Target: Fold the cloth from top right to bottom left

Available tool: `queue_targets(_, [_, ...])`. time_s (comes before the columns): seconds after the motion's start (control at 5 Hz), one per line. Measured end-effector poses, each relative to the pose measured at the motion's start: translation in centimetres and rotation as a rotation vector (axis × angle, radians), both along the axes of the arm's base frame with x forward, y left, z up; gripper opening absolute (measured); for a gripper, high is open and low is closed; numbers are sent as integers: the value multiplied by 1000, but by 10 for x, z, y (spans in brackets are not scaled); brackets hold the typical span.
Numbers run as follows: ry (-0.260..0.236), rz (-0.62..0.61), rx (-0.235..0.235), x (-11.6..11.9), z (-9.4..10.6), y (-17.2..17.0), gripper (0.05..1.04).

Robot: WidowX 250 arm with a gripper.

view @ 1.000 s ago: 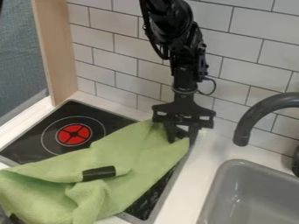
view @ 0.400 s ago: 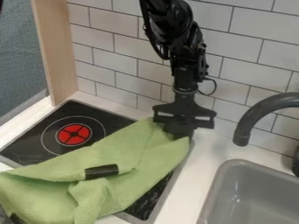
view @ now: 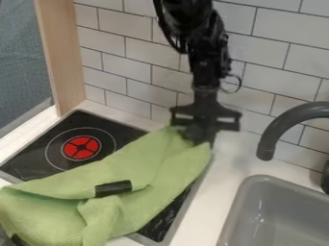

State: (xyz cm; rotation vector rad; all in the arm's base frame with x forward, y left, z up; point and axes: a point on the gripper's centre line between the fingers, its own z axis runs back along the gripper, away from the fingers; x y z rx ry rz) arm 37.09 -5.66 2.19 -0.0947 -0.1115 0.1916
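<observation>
Gripper (view: 200,137) found clenched on the upper right corner of the cloth (view: 151,166), a hold presumably chosen to draw that corner diagonally to lower left, the cloth lying rumpled across the stove (view: 33,161), the sink (view: 279,218) standing outside the likely fold path.

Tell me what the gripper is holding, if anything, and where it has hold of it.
The gripper is holding the green cloth by its top right corner, beside the tiled wall.
</observation>
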Motion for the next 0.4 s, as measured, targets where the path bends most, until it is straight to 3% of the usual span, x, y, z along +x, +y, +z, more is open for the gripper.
queue_targets(0.2, [-81,3,-48,4,34,2,51])
queue_targets(0.4, [-117,-5,-83,-5,53,4,51])
